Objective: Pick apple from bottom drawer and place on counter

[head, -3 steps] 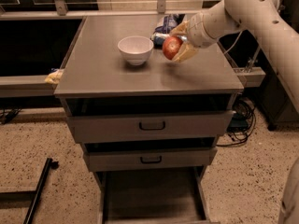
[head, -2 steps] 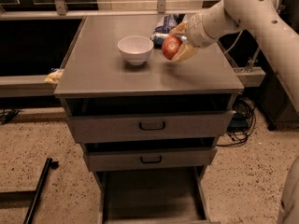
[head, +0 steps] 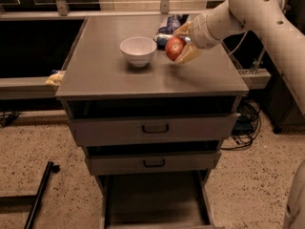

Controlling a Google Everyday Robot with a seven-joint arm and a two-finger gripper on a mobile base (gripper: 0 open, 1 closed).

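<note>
My gripper (head: 178,47) reaches in from the upper right and is opening around the apple (head: 174,48), a small red-orange fruit. It is letting go of the apple just above the grey counter (head: 109,75), to the right of the white bowl (head: 138,50). The bottom drawer (head: 152,202) stands pulled out at the foot of the cabinet, and its grey floor shows nothing on it.
A blue and white packet (head: 167,27) lies at the back of the counter behind the gripper. Two grey drawers with black handles (head: 155,128) are closed above the bottom one. A long rail shelf (head: 28,87) with a yellow item (head: 55,78) runs to the left. Cables lie on the floor at right.
</note>
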